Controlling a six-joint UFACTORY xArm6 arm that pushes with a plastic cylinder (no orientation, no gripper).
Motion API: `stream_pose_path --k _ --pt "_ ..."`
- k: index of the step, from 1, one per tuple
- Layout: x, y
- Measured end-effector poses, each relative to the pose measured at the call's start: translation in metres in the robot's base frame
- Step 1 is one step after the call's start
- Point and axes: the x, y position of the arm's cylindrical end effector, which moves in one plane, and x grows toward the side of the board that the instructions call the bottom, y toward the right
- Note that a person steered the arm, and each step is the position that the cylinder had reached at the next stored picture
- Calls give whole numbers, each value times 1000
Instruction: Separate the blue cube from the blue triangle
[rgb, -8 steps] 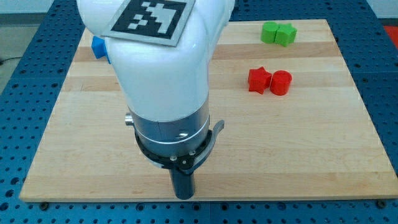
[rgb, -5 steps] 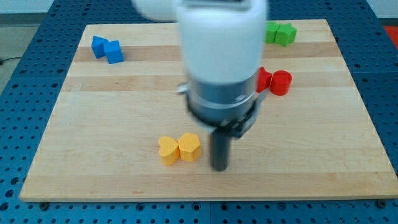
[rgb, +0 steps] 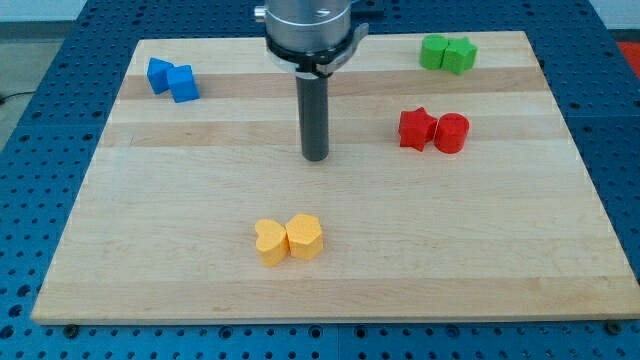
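Note:
The blue cube and the blue triangle sit touching each other near the view's top left of the wooden board, the triangle to the cube's left. My tip rests on the board near the middle, well to the right of and below the two blue blocks, touching no block.
Two green blocks sit together at the view's top right. A red star and a red cylinder sit side by side at the right. Two yellow blocks sit together below my tip.
The arm has swept from the view's bottom toward the top; my tip moved from near the board's bottom edge, past the yellow blocks, to the middle. No block has moved.

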Motion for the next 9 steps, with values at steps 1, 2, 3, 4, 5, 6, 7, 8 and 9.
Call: stream_pose_path --k 1,2,3,4,5,6,7,8,9 --pt "11 -13" --pt "35 -56" --pt "40 -125" --pt "32 -192" --pt "-18 -254" --pt "-65 -264" --pt "-101 -220" --pt "-120 -207" --pt "-125 -207"
